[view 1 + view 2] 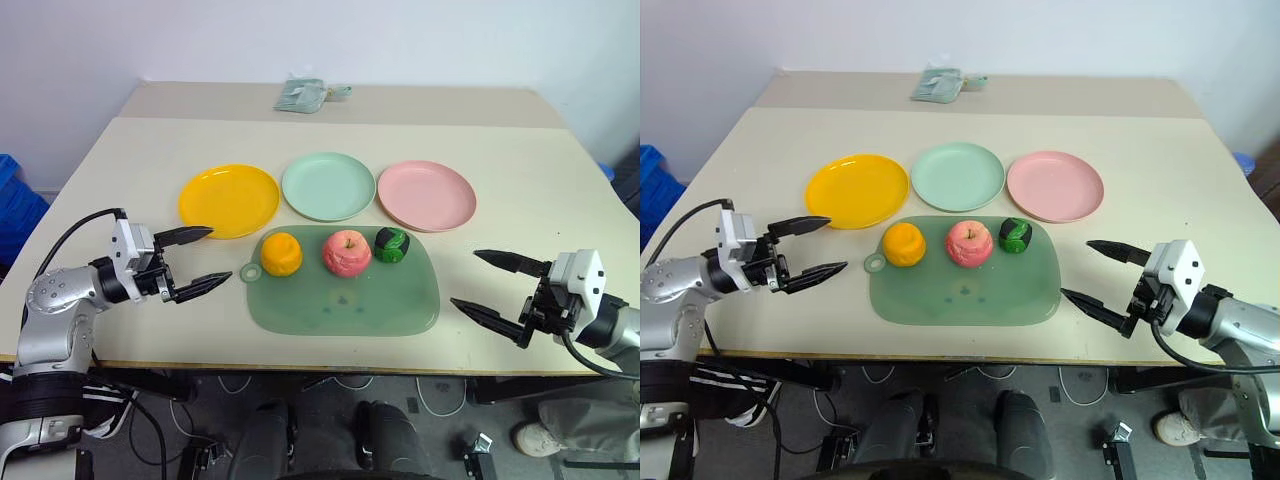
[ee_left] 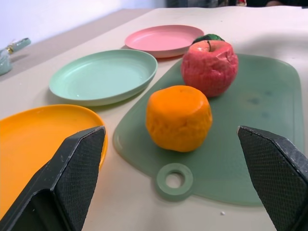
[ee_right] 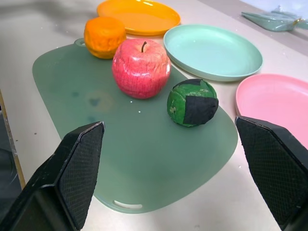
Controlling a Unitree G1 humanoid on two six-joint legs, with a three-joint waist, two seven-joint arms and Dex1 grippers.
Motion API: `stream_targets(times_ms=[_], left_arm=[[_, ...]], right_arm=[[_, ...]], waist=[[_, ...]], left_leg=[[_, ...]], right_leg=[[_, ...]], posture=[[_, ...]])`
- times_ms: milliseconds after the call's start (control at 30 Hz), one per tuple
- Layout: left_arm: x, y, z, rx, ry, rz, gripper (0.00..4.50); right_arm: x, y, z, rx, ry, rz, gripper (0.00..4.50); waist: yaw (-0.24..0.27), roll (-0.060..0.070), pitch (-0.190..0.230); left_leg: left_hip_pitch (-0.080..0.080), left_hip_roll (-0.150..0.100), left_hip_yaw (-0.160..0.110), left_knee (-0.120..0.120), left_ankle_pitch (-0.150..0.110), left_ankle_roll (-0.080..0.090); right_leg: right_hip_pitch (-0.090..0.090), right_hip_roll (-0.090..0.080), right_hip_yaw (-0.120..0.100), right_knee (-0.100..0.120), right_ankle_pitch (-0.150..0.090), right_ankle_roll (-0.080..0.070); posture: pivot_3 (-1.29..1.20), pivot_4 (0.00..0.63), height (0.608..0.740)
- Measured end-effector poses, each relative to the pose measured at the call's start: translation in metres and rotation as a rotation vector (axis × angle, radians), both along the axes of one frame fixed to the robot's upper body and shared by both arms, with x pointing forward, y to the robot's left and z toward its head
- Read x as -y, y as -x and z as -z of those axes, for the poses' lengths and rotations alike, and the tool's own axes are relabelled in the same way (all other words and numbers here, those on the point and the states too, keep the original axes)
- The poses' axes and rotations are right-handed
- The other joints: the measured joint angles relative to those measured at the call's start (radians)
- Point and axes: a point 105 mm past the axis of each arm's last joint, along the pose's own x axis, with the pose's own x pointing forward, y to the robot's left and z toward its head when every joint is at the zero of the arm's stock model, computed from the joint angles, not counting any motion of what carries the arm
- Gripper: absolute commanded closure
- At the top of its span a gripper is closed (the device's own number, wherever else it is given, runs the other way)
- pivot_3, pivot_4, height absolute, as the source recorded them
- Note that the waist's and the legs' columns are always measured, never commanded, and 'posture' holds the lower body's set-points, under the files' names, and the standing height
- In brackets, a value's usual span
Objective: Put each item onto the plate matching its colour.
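Three fruits sit in a row along the far side of a translucent green mat [image 1: 400, 310]: an orange [image 1: 281, 253], a pink-red apple [image 1: 347, 252] and a dark green lumpy fruit with black patches [image 1: 392, 244]. Just behind the mat lie three bare plates: yellow-orange [image 1: 229, 200], mint green [image 1: 328, 186] and pink [image 1: 427, 195]. My left gripper [image 1: 205, 258] hovers open to the left of the mat, pointing at the orange [image 2: 178, 117]. To the right of the mat, my right gripper [image 1: 492, 286] is open and holds nothing, with the green fruit [image 3: 192, 102] nearest ahead.
A pale green folded object [image 1: 304, 95] lies at the table's far edge. The table's near edge [image 1: 330, 368] runs just below the mat. A blue crate [image 1: 15, 205] stands off the table to the left.
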Motion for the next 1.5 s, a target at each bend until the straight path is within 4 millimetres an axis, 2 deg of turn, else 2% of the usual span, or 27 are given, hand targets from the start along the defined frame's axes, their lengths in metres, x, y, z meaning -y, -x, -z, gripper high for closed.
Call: stream_targets(times_ms=[333,567,700,833,900,1000,1200,1400,1500], left_arm=[[-0.003,-0.004,0.0,0.0,0.021,-0.022,0.0],[-0.011,-0.014,-0.022,-0.024,0.061,-0.025,0.0],[-0.007,-0.015,-0.021,-0.051,0.095,-0.023,0.0],[0.034,-0.021,-0.01,-0.115,0.154,0.098,0.0],[0.046,-0.023,-0.008,-0.136,0.158,0.129,0.0],[0.055,-0.027,-0.005,-0.133,0.135,0.144,0.0],[0.059,-0.033,0.006,-0.138,0.096,0.136,0.0],[0.071,-0.048,0.01,-0.139,0.119,0.107,0.0],[0.081,-0.048,0.022,-0.175,0.106,0.119,0.0]], right_arm=[[-0.005,-0.01,-0.012,0.036,-0.004,-0.018,0.06],[-0.028,-0.016,-0.02,0.053,-0.015,-0.08,0.06],[-0.04,-0.017,-0.027,0.072,-0.02,-0.107,0.06],[-0.049,-0.017,-0.039,0.095,-0.042,-0.149,0.06],[-0.049,-0.017,-0.038,0.09,-0.044,-0.147,0.06],[-0.05,-0.015,-0.037,0.085,-0.043,-0.142,0.06],[-0.052,-0.01,-0.029,0.07,-0.064,-0.119,0.06],[-0.052,-0.007,-0.027,0.071,-0.072,-0.1,0.06],[-0.054,-0.006,-0.03,0.081,-0.071,-0.105,0.06]], waist=[[0.0,0.0,0.0],[-0.001,0.0,0.0],[0.001,0.0,0.0],[0.003,-0.001,0.001],[0.001,-0.001,0.001],[-0.002,-0.001,0.001],[0.0,-0.001,0.001],[0.001,-0.001,0.001],[0.001,-0.001,0.001]], left_leg=[[0.0,0.0,0.0,0.0,0.0,0.0],[0.0,0.0,0.0,0.0,0.0,0.0],[0.0,0.0,0.0,0.0,0.0,0.0],[0.0,-0.001,0.0,0.002,0.0,0.0],[0.0,0.0,0.0,0.002,0.0,0.0],[0.0,0.0,0.0,0.001,0.0,0.0],[0.0,0.0,-0.001,0.001,0.001,0.0],[0.0,0.001,-0.002,0.002,0.001,0.0],[0.0,0.0,-0.002,0.002,0.001,0.0]], right_leg=[[0.0,0.0,0.0,0.001,0.0,0.0],[0.0,0.0,0.0,0.0,0.0,0.0],[0.0,0.001,0.0,0.0,0.0,0.0],[0.002,0.001,0.0,0.0,0.0,0.0],[0.001,0.001,0.0,0.0,0.0,0.001],[0.001,0.003,0.0,0.0,0.0,0.001],[0.001,0.005,0.0,0.001,0.0,0.0],[0.002,0.005,0.0,0.0,0.0,0.0],[0.001,0.005,0.0,0.0,0.0,0.0]], posture=[[0.0,0.15,0.74],[0.0,0.15,0.74],[0.0,0.15,0.74],[0.0,0.15,0.74],[0.0,0.15,0.74],[0.0,0.15,0.74],[0.0,0.15,0.74],[0.0,0.15,0.74],[0.0,0.15,0.74]])
